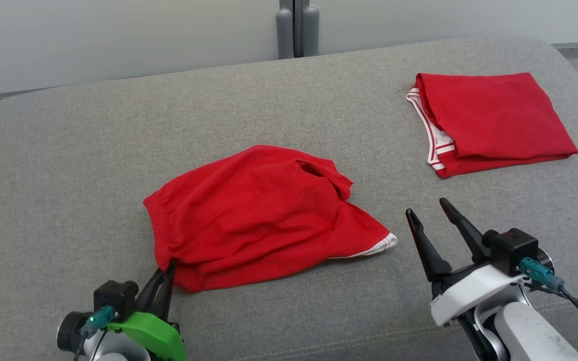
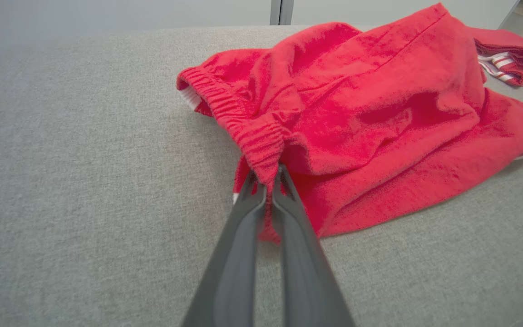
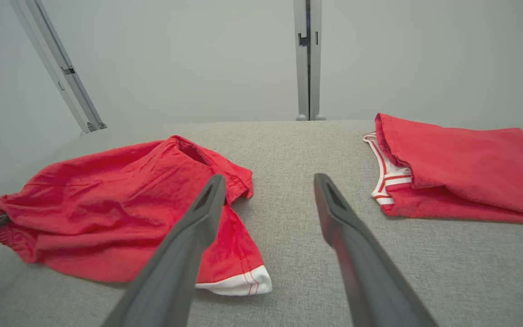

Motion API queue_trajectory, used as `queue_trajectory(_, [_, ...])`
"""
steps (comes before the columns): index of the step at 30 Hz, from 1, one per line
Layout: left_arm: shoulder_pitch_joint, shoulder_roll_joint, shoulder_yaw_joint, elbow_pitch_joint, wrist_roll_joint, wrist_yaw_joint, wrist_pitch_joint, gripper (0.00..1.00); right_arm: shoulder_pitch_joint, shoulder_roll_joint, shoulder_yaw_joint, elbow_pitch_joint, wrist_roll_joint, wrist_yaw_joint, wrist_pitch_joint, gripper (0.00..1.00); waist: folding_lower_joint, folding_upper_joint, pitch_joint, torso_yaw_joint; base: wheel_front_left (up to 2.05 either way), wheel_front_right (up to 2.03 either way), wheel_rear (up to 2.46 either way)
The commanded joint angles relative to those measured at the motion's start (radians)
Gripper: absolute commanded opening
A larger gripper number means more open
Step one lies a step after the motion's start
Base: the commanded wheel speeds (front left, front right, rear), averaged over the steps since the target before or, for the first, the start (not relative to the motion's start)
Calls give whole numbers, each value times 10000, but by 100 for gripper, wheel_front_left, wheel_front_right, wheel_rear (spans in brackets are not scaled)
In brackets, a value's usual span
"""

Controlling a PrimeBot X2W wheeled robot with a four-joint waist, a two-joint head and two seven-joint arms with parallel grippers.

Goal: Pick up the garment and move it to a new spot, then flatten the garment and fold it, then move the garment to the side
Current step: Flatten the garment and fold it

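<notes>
Nearest, at the near left, the left gripper [image 1: 167, 268] [image 2: 266, 175] has its two dark fingers pressed almost together, pinching the gathered waistband [image 2: 252, 136] of the red shorts [image 1: 254, 210] at their near-left corner; a fold of red cloth shows between the tips. At the near right, the right gripper [image 1: 425, 208] [image 3: 269, 178] stands wide, fingers well apart, with only grey fabric showing between them. It sits just right of the shorts' white-trimmed leg hem [image 1: 382, 245] [image 3: 239, 279]; the tips are held clear above the surface.

The shorts lie rumpled in the middle of the grey cushion [image 1: 68, 165], waistband to the left and legs to the right, one leg opening gaping on the far side. Farther off on the right lies a second red garment [image 1: 494, 120] [image 3: 470, 168], folded flat into a rough rectangle, white and red striped trim showing along its left edge. It is well apart from the shorts, with a strip of bare cushion between them.

Left of the shorts the cushion is bare out to its rounded left corner, and a broad band of it runs behind them to the far edge. Beyond that edge stands a pale wall [image 1: 118, 35] with a grey post [image 1: 296, 30] at its middle.
</notes>
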Motion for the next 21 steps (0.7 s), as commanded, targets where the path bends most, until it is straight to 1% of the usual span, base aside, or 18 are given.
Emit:
queue_trajectory(1, [-246,155,6,-261,116,-4,-65,0,126,33,-70,-70,-108,-4,-29,100,0,0,25,2,0,0,0])
queue_trajectory(5, [-197,357,-80,-962,248,42,-33,0,197,77,-127,-57,-149,-4,-29,100,0,0,60,17,0,0,0])
queue_trajectory(11, [16,703,-216,-2648,308,103,417,0,187,143,-193,-35,-174,-4,-29,100,0,0,132,72,0,0,0])
queue_trajectory(13, [-197,975,-306,-3191,336,78,777,0,92,191,-131,0,-181,-4,-29,100,0,0,177,32,0,0,0])
queue_trajectory(17, [-703,1281,-408,-3439,31,16,1174,0,-91,209,0,86,-98,-4,-29,100,0,0,263,-156,0,0,0])
queue_trajectory(19, [-1004,1586,-576,-3258,0,-7,1452,0,-196,229,47,134,-67,-4,-29,100,0,0,326,-295,0,0,0])
queue_trajectory(21, [-1220,1616,-644,-3180,-208,2,1504,0,-244,229,74,151,-60,-4,-29,100,0,0,365,-357,0,0,0])
